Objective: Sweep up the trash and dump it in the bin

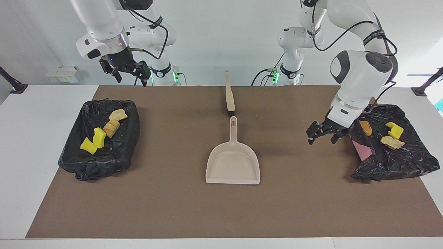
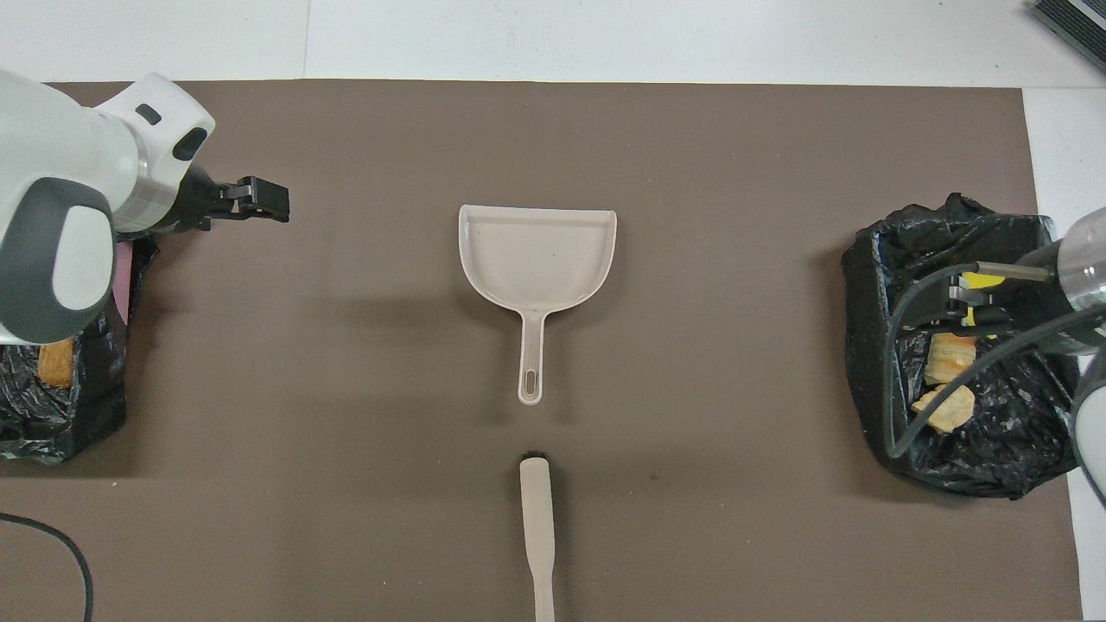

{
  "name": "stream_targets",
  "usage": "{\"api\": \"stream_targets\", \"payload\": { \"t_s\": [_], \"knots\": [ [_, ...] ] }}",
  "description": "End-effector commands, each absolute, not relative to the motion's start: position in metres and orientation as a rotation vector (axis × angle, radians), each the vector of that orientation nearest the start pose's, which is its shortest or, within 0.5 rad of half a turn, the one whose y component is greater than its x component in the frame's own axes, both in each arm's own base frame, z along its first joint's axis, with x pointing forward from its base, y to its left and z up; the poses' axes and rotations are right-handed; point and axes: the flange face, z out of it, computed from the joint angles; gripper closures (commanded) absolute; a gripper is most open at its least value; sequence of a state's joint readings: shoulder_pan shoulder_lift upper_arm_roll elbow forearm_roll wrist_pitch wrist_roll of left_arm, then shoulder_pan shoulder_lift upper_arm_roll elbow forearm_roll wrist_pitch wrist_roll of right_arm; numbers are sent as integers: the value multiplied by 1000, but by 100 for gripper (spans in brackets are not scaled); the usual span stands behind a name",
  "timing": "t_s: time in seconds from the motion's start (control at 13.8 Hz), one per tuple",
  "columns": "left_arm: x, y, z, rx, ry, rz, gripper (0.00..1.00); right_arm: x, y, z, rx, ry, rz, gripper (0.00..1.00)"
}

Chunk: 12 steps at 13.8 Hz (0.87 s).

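In the facing view, a beige dustpan (image 1: 233,163) lies flat in the middle of the brown mat (image 1: 173,207), with its handle pointing toward the robots. A brush (image 1: 229,97) lies just past the handle tip, nearer to the robots. There are two bins lined with black bags. The bin at the right arm's end (image 1: 100,140) has four bits of trash (image 1: 104,133) in it, two yellow and two tan. The bin at the left arm's end (image 1: 389,145) has three bits of trash (image 1: 389,135) in it, one orange, one yellow and one tan. The left gripper (image 1: 323,133) hangs in the air over the mat, just beside its bin, with its claw wide open and nothing in it. The right gripper (image 1: 126,69) waits up high over its end of the table, its claw open and empty too. In the overhead view, the dustpan (image 2: 537,263) and brush (image 2: 537,531) lie in a line down the middle. The left gripper (image 2: 259,197) sticks out over the mat next to its bin (image 2: 52,415). The right arm covers part of the other bin (image 2: 959,345), and its claw cannot be seen clearly there.
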<state>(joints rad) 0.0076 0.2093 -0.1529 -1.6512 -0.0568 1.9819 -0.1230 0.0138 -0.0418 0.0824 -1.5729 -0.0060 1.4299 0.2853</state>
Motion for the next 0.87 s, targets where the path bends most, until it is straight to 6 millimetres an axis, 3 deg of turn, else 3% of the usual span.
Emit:
{"api": "stream_targets", "payload": {
  "t_s": [0.0,0.15,0.44,0.8],
  "knots": [
    [631,-55,516,-3214,7,-110,0,524,47,638,-3163,258,151,0],
    [631,-41,537,-3203,-16,-88,0,524,47,638,-3163,258,151,0],
    [626,-38,540,-3165,46,-26,0,524,47,638,-3163,258,151,0],
    [624,-51,550,-3159,80,-29,0,524,47,638,-3163,258,151,0]
  ]
}}
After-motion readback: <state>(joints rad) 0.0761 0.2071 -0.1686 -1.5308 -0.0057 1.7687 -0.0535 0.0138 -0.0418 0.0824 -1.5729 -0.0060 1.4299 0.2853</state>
